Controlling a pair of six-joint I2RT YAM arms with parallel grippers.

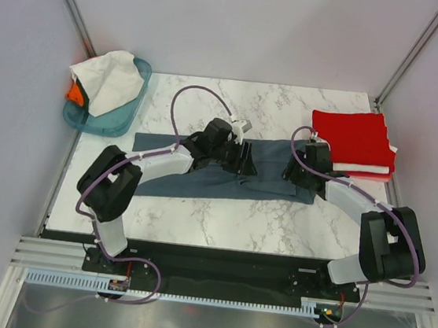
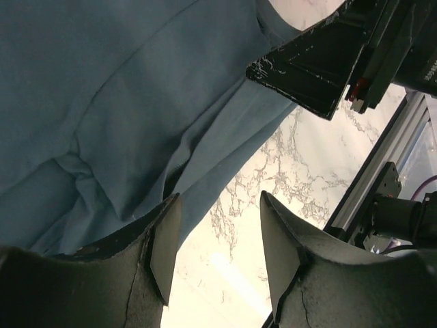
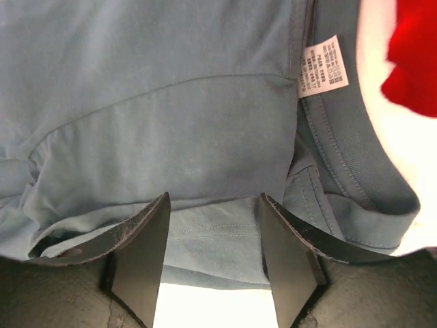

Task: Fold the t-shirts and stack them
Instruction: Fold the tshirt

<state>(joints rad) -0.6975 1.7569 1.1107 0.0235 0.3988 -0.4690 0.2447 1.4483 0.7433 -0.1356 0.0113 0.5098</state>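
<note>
A slate blue-grey t-shirt (image 1: pixel 202 174) lies across the middle of the marble table, folded into a long strip. My left gripper (image 1: pixel 242 165) is open low over its middle; in the left wrist view (image 2: pixel 220 198) its jaws stand over bare marble at the shirt's (image 2: pixel 102 102) near edge. My right gripper (image 1: pixel 293 171) is open at the shirt's right end. In the right wrist view (image 3: pixel 214 198) the shirt's hem (image 3: pixel 212 236) lies between the jaws, with the collar and white label (image 3: pixel 322 65) beside them. A folded red t-shirt (image 1: pixel 351 135) lies on a white one (image 1: pixel 372 170) at the back right.
A teal basket (image 1: pixel 130 110) at the back left holds a crumpled white t-shirt (image 1: pixel 106 80) and an orange one (image 1: pixel 74 94). The right gripper's black finger (image 2: pixel 307 68) shows in the left wrist view. The aluminium frame rail (image 1: pixel 191 268) runs along the table's near edge.
</note>
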